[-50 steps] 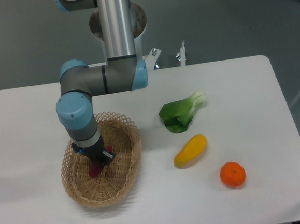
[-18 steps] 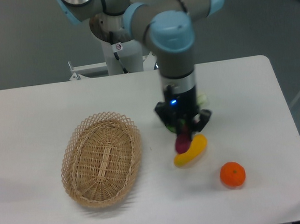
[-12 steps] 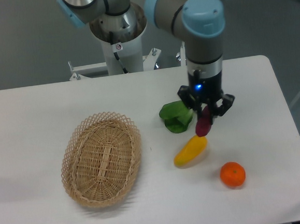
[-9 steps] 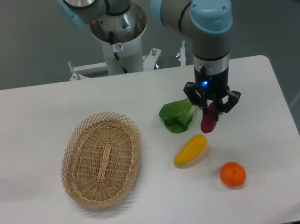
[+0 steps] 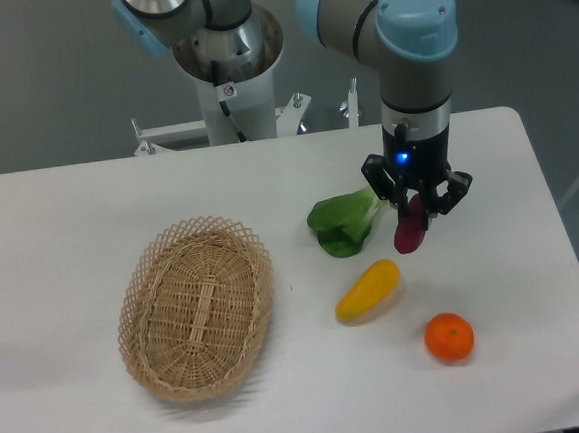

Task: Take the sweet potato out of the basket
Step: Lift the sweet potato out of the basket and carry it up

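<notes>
Gripper [image 5: 417, 216] clenched on the sweet potato [image 5: 408, 232], which hangs above the table [image 5: 69, 214], beside the bok choy [image 5: 345, 220], well apart from the basket [image 5: 196, 306]; it looks light, firm, smooth, best pinched mid-body; arm reaches down, wrist vertical.

The end effector [image 5: 417, 216] is hanging above the right half of the white tabletop [image 5: 69, 214], its fingers clamping the upper end of the sweet potato [image 5: 409, 232] — the purple tuber is dangling nearly upright, clear of the surface. Just left of it a green leafy vegetable [image 5: 342, 222] is lying, and a yellow vegetable [image 5: 368, 290] is sitting below and to the left. An orange fruit [image 5: 448, 336] is resting further toward the front. The wicker basket [image 5: 196, 306] is sitting well apart on the left — nothing is lying in it
</notes>
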